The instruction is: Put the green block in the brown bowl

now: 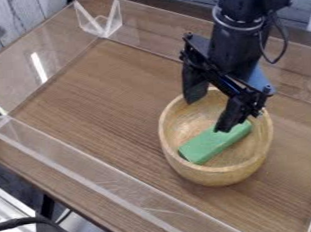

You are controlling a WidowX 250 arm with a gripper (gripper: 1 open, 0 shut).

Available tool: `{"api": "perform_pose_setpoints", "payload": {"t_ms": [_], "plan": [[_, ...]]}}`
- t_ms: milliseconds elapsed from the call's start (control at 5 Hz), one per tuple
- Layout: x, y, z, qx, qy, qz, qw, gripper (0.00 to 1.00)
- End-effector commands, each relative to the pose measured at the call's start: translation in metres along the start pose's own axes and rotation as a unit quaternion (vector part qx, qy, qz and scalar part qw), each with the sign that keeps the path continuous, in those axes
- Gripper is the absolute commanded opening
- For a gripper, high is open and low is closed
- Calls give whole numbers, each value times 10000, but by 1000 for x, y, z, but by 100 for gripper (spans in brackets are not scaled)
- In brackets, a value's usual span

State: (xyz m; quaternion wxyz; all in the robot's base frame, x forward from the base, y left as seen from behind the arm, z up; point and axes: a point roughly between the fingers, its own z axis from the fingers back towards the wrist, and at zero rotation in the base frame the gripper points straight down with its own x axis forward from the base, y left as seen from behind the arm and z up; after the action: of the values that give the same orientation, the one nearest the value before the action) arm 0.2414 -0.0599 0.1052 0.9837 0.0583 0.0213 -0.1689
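Observation:
The green block [213,142] lies inside the brown bowl [181,156], slanted across its hollow with one end toward the far right rim. My gripper [213,97] hangs pointing down just above the bowl. Its black fingers [193,85] are spread apart and nothing is between them. The block sits below the fingers, free of them.
The bowl rests on a wooden tabletop [90,92] enclosed by low clear acrylic walls [67,159]. A folded clear plastic piece [101,20] stands at the back left corner. The black arm [251,11] rises to the upper right with cables beside it.

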Motion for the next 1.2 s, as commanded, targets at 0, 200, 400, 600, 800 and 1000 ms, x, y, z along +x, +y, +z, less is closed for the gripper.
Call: {"api": "perform_pose_setpoints", "payload": {"t_ms": [0,200,400,600,800,1000], "plan": [[5,9,23,20,-370,114,9992,100],[3,16,26,31,-350,205,9992,100],[6,12,20,19,-446,31,9990,100],[8,10,16,14,-495,-84,9987,100],[9,15,19,45,-580,-121,9982,100],[9,20,24,80,-671,-152,9976,100]]}}
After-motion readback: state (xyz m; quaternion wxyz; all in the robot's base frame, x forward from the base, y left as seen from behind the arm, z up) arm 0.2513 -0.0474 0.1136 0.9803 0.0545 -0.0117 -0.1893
